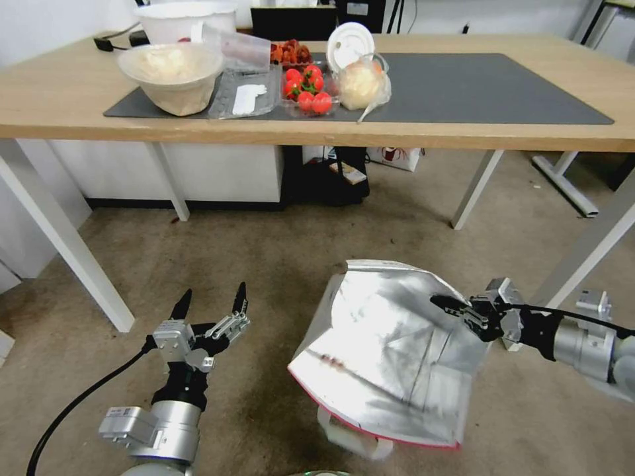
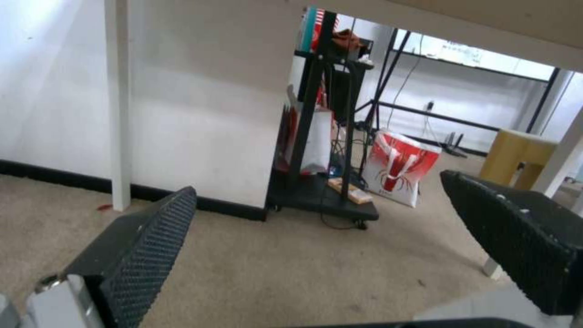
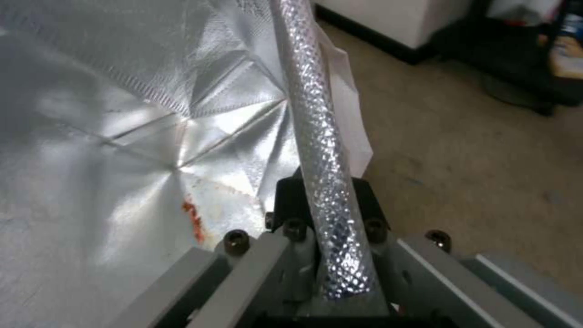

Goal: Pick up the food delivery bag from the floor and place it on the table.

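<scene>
- Reaching in from about 3 o'clock in the head view, the right arm lies nearly level, and its right claw [image 1: 442, 303] is pinched shut on the upper rim of the food delivery bag [image 1: 390, 357].
- In the right wrist view, a rolled strip of the bag's silver foil edge [image 3: 319, 136] runs straight between the closed fingers, with the creased foil lining spread out to one side.
- That bag sits low over the floor [image 1: 264, 277], mouth gaping toward the camera, its red edge along the near lip and a white strap handle [image 1: 347, 436] looped beneath at about 6 o'clock; whether its base touches the carpet cannot be told.
- At about 7 o'clock, the left arm rises from the frame's lower edge with its wrist bent upward; the left claw [image 1: 210, 301] is spread wide, holding nothing, well apart from the bag.
- Across the top of the head view, the worktop [image 1: 463, 135] carries a dark grey mat [image 1: 503, 86], a white bowl [image 1: 173, 76] and a clear tray of tomatoes [image 1: 305, 89] around 11 to 12 o'clock.
</scene>
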You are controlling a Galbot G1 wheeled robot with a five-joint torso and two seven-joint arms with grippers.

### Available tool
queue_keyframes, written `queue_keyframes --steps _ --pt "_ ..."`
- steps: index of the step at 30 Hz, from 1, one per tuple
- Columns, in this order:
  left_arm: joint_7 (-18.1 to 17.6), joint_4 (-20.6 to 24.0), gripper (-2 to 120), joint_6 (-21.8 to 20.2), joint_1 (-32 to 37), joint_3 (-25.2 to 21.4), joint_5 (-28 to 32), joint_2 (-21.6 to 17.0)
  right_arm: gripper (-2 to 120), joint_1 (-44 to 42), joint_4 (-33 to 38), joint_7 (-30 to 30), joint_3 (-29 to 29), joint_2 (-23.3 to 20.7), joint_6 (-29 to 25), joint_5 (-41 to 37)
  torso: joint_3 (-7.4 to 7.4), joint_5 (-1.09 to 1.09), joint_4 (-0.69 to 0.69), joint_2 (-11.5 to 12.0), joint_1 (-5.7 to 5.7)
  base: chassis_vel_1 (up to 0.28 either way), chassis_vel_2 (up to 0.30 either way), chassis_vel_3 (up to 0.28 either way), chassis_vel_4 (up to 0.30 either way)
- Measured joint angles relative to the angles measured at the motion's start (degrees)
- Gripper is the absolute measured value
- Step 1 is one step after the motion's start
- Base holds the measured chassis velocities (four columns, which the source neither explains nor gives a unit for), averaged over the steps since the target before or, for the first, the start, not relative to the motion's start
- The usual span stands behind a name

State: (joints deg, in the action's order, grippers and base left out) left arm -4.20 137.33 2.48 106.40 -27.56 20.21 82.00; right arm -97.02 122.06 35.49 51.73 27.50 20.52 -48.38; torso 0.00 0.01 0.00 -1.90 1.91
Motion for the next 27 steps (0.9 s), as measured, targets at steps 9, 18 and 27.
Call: queue_keyframes --steps 9,18,27 --pt "0.3 -0.01 100 -0.27 -0.38 -0.82 1.36 -0.36 0 0.13 1.02 3.45 1.54 -6.07 2.58 -8.46 0.0 -0.01 0.0 0.0 0.0 0.0 0.0 0.0 0.0" --pt "-0.03 0.08 100 -0.24 -0.89 -1.86 2.57 -0.31 0 0.26 1.54 4.31 1.65 -8.65 4.57 -12.18 0.0 0.0 0.0 0.0 0.0 0.0 0.0 0.0 0.0" --pt "-0.09 -0.03 100 -0.12 -1.36 -2.13 2.85 -0.53 0 0.09 1.62 4.5 1.07 -7.78 4.67 -11.89 0.0 -0.01 0.0 0.0 0.0 0.0 0.0 0.0 0.0"
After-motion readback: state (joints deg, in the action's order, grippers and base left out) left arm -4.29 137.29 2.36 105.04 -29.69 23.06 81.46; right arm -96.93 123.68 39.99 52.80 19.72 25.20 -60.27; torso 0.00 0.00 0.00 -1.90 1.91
